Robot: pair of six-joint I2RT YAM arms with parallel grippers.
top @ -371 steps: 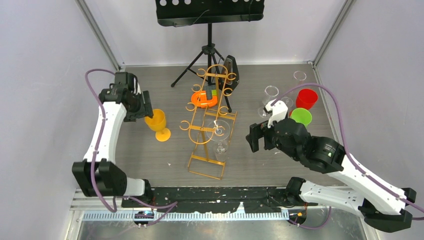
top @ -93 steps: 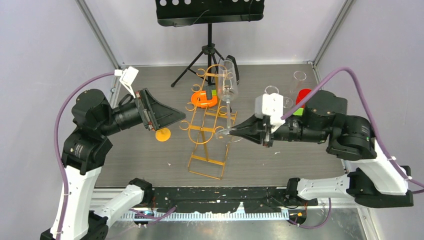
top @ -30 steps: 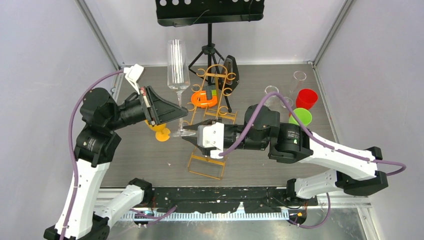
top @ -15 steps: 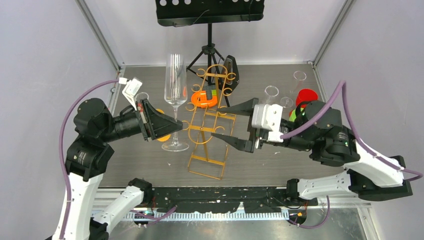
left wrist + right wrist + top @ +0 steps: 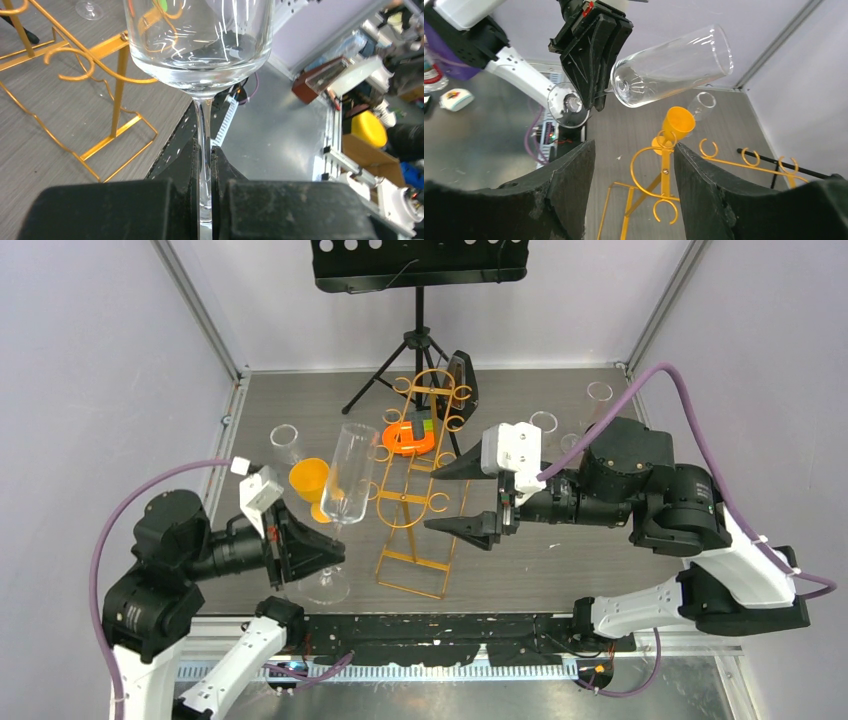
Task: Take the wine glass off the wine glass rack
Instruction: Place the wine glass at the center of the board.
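Observation:
The clear wine glass (image 5: 348, 475) is off the rack, held tilted over the table's near left. My left gripper (image 5: 325, 550) is shut on its stem (image 5: 204, 130), just above the round foot (image 5: 322, 587). The bowl (image 5: 200, 45) fills the top of the left wrist view. The gold wire wine glass rack (image 5: 420, 490) stands mid-table with no glass on it. My right gripper (image 5: 447, 498) hovers open over the rack, its fingers (image 5: 574, 190) wide apart and holding nothing. In the right wrist view the glass (image 5: 674, 67) and the rack (image 5: 664, 165) both show.
An orange goblet (image 5: 312, 480) stands just behind the held glass. A black tripod music stand (image 5: 420, 270) is at the back, an orange disc (image 5: 405, 437) by the rack's far end. Clear glasses stand at left (image 5: 284, 437) and back right (image 5: 543, 422).
My right gripper has opened, let go of the glass's foot and drawn back right over the rack. My left arm has carried the glass down and toward the near edge.

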